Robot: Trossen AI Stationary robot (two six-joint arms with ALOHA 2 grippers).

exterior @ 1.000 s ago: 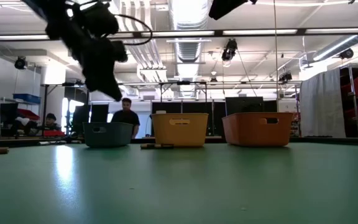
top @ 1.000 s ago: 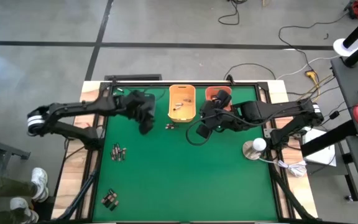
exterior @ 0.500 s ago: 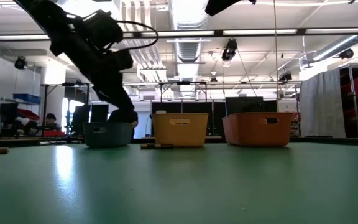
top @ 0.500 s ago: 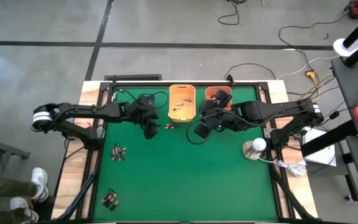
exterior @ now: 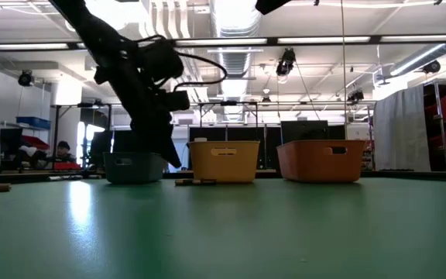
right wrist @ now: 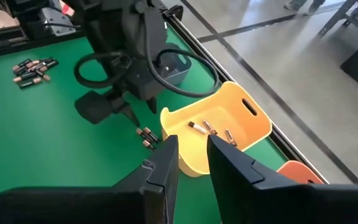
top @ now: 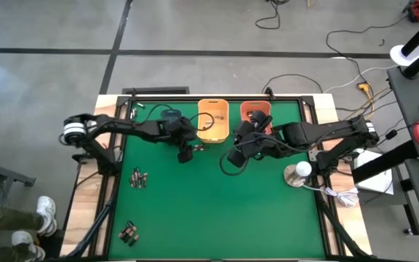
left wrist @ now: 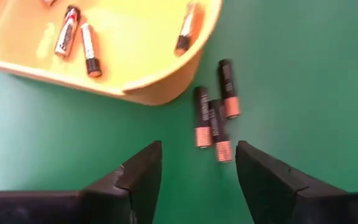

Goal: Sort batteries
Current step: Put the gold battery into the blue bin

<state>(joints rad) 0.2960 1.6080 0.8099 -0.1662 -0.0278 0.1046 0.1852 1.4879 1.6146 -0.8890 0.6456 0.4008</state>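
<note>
Three dark batteries with copper ends [left wrist: 213,117] lie together on the green mat beside the yellow-orange bin [left wrist: 135,87]; they also show in the high view [top: 198,148]. My left gripper [left wrist: 197,168] is open above the mat, just short of them, its fingers to either side of their near ends; it also shows in the high view [top: 186,154]. My right gripper [right wrist: 192,163] is open and empty over the mat [top: 237,155], in front of the orange bin [top: 255,113]. Several batteries [left wrist: 79,40] lie in the yellow-orange bin.
The grey-blue bin [right wrist: 174,62] stands left of the yellow-orange one at the far edge, partly under my left arm. Two more groups of batteries lie on the mat at the left [top: 138,177] and near left [top: 128,233]. A cable loops from my right arm [top: 228,164].
My left gripper has gone from over the grey-blue bin toward the table's right edge and down, to the three batteries beside the yellow-orange bin. The batteries have stayed where they were.
</note>
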